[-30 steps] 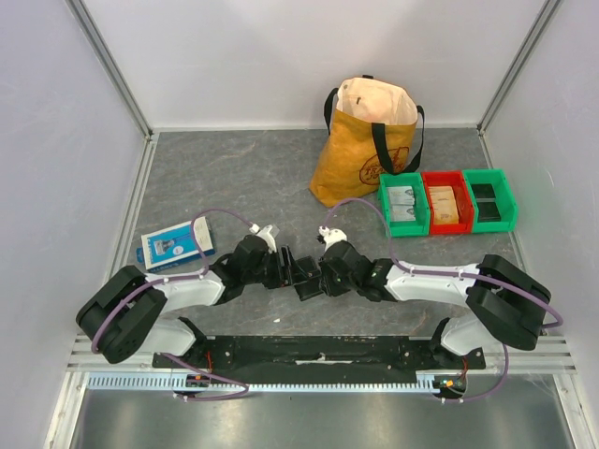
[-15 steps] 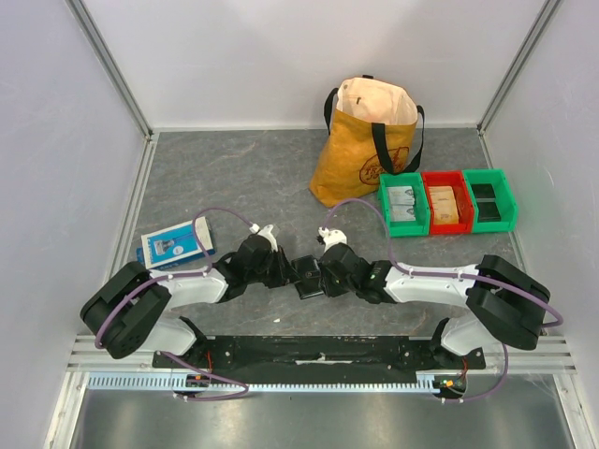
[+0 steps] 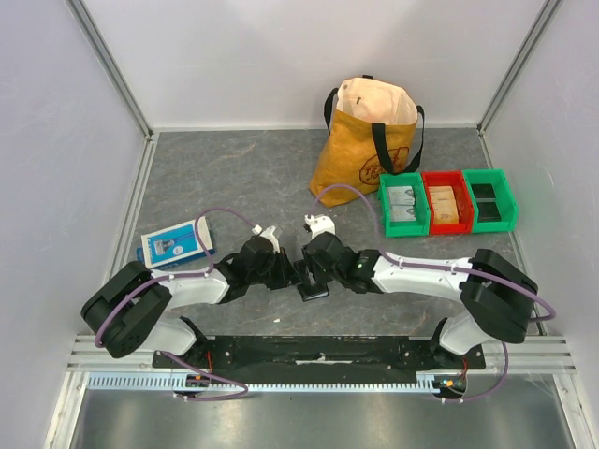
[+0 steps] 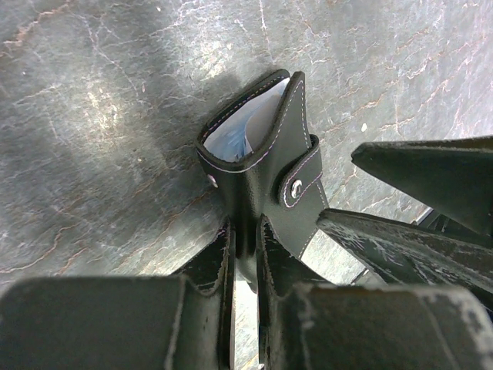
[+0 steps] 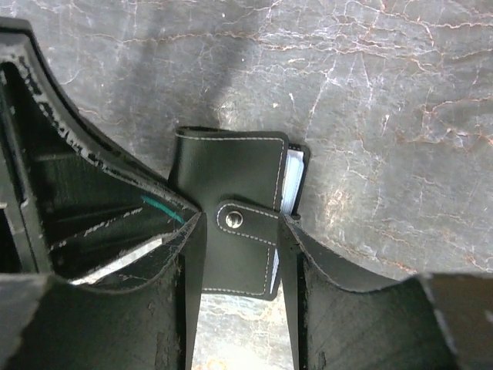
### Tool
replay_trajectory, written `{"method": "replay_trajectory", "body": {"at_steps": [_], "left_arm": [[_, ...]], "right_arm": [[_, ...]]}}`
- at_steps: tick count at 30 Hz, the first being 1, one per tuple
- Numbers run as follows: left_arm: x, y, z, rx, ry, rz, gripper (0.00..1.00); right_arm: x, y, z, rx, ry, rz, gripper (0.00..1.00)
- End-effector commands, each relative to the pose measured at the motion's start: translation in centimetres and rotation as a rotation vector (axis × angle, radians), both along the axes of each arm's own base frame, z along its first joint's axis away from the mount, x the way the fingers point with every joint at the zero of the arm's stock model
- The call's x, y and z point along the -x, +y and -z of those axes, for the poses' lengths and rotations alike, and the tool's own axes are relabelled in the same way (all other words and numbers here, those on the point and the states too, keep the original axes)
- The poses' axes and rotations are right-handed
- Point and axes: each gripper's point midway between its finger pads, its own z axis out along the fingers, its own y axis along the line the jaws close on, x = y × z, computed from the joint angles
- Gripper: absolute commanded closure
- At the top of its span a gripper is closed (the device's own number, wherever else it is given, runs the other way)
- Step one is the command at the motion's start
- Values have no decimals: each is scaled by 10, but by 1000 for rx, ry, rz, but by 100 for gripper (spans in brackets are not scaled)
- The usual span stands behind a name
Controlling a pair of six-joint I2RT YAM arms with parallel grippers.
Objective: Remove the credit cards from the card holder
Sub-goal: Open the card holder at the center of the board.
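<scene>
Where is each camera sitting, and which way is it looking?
Top external: fixed above and behind, looking down at the table; the left arm and right arm show, bases at the bottom.
Left wrist: on the left arm, looking down along the left end effector at the card holder; its own fingers show.
Right wrist: on the right arm, looking down past the right end effector; its own fingers show.
Both wrist views share the card holder.
</scene>
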Motion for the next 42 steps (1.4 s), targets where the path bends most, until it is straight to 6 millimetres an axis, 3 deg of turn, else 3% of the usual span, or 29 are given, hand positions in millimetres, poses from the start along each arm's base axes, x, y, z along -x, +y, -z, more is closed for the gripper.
{"method": "replay_trajectory", "body": {"at_steps": [1, 7, 13, 21, 30, 38, 42], "left_arm": [[11, 4, 13, -47, 43, 7, 90], [11, 4, 13, -46, 44, 7, 91], [13, 2, 12, -44, 44, 12, 91], [16, 6, 16, -60, 53, 14, 98], [16, 10, 16, -78, 51, 12, 98], [15, 10, 15, -92, 45, 14, 96], [7, 10, 11, -116, 19, 12, 84]], "right_arm": [[-11, 7, -2, 37, -35, 11, 51], [-8, 13, 11, 68, -18, -3, 49], [-10, 5, 25, 144, -30, 34, 49], [-19, -20, 22, 239, -89, 121, 66], [-26, -51, -3, 285, -183, 210, 97], [-29, -76, -7, 272, -181, 267, 100], [-28, -81, 2, 233, -132, 265, 98]]}}
